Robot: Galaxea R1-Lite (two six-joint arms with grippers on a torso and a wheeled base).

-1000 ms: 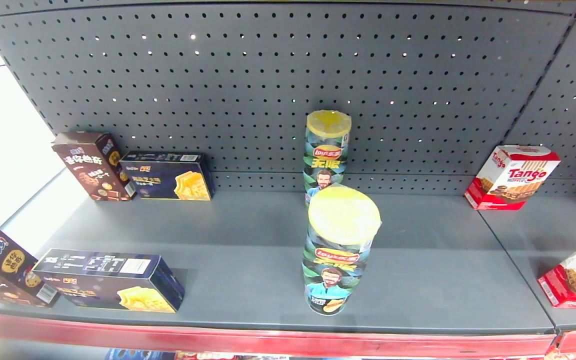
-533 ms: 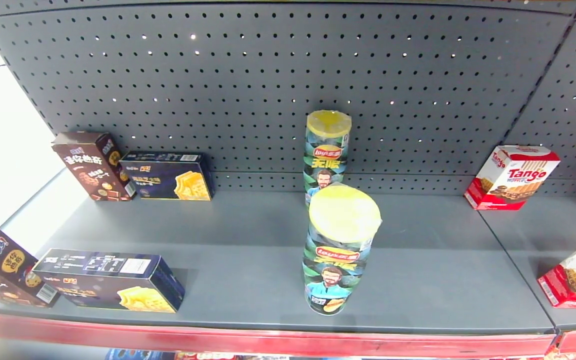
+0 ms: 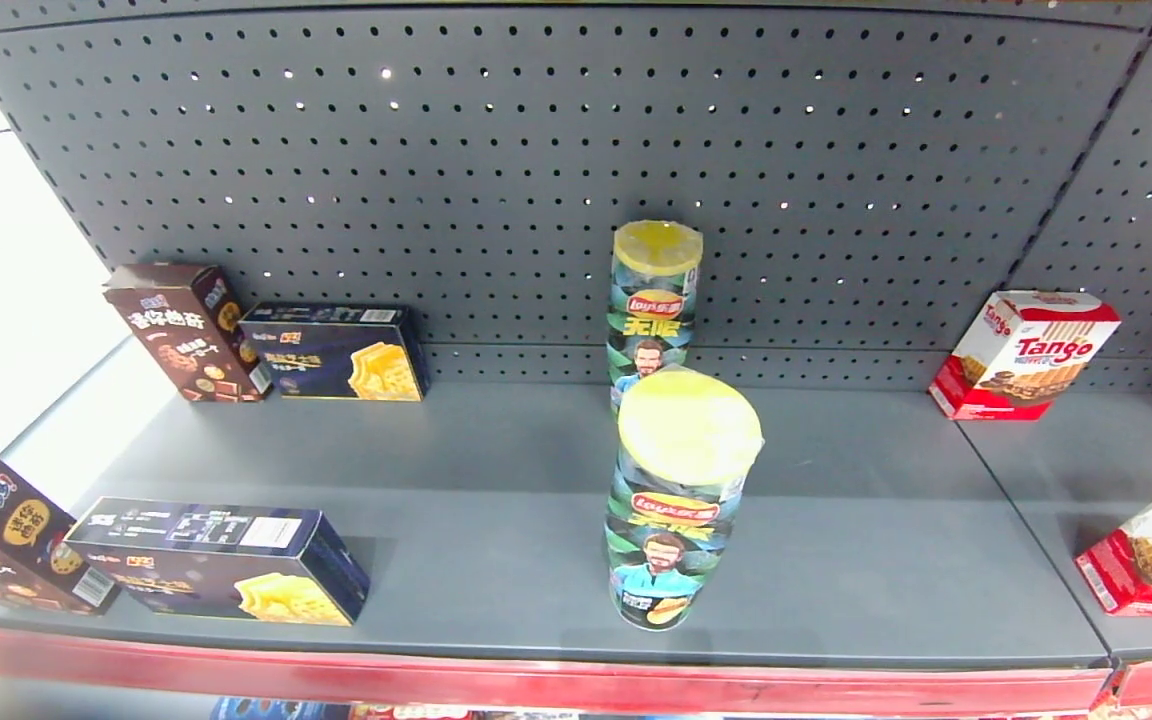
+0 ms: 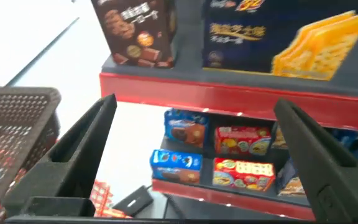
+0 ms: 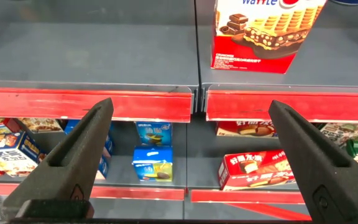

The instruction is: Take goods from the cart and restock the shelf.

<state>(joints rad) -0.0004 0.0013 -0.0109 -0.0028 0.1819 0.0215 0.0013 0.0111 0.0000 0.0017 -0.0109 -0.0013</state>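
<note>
On the grey shelf [image 3: 496, 470] two chip cans with yellow lids stand upright, one near the front [image 3: 681, 500] and one at the back panel [image 3: 654, 300]. My left gripper [image 4: 194, 104] hangs open and empty below the shelf's red front edge [image 4: 241, 99], under a brown cookie box [image 4: 138, 31] and a dark blue cracker box [image 4: 284, 37]. The dark mesh cart basket [image 4: 11, 124] is beside it. My right gripper [image 5: 190, 104] is open and empty, level with the red edge [image 5: 86, 102] in front of a red-and-white wafer box [image 5: 263, 34].
Brown and blue boxes sit at the shelf's left, at the back [image 3: 336, 350] and at the front [image 3: 221, 560]. Wafer boxes [image 3: 1021, 355] stand on the right section. Lower shelves hold several small boxes [image 5: 154, 165]. Bare shelf lies on both sides of the cans.
</note>
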